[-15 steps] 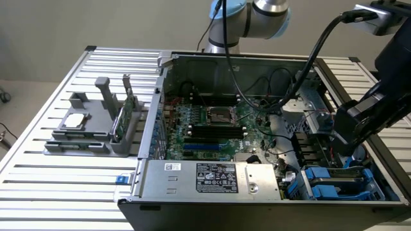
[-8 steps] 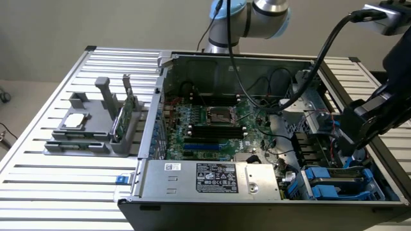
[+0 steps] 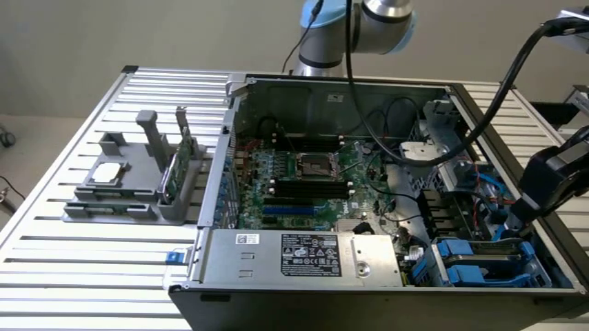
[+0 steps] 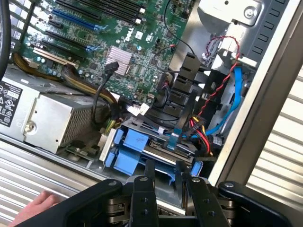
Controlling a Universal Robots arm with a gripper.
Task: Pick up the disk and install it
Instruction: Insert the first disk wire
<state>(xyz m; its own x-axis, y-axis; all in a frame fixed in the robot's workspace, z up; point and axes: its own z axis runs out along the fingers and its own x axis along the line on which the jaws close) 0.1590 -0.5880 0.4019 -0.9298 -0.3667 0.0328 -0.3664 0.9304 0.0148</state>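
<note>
**Exterior view.** The case (image 3: 368, 89) lies on its side on the counter (image 3: 74, 276) with its open face up. I judge this gives the arm a straight way down to the parts inside. The disk (image 3: 478, 258) sits in the drive bay at the case's corner, just beside the power supply (image 3: 304, 255), with its blue frame showing. The tool (image 3: 518, 212) hangs over that corner, pointing almost straight down and, as far as this angle tells, clear of the disk.

Outside the case, on the exterior view's left, a grey holder (image 3: 129, 200) carries a chip (image 3: 109, 172) lying flat and a green card (image 3: 184, 155) standing on edge. That is probably so each can be taken by its sides. The counter is bare ribbed aluminium slats, and behind the case stands a plain beige wall (image 3: 138, 34).

**Wrist view.** The tool (image 4: 165, 165) stands roughly half open. Its fingers (image 4: 147, 184) press on nothing that I can see, and blue frame shows through the gap between them. The disk (image 4: 142, 146) lies in the bay inside the case corner, with the power supply (image 4: 52, 118) beside it. Red, black and blue cables (image 4: 236, 80) run down toward the bay, so I take that corner to be where the drive connects. The half spread looks matched to the width of the frame. A hand (image 4: 33, 208) rests on the slats just outside the case wall, near the tool.
</note>
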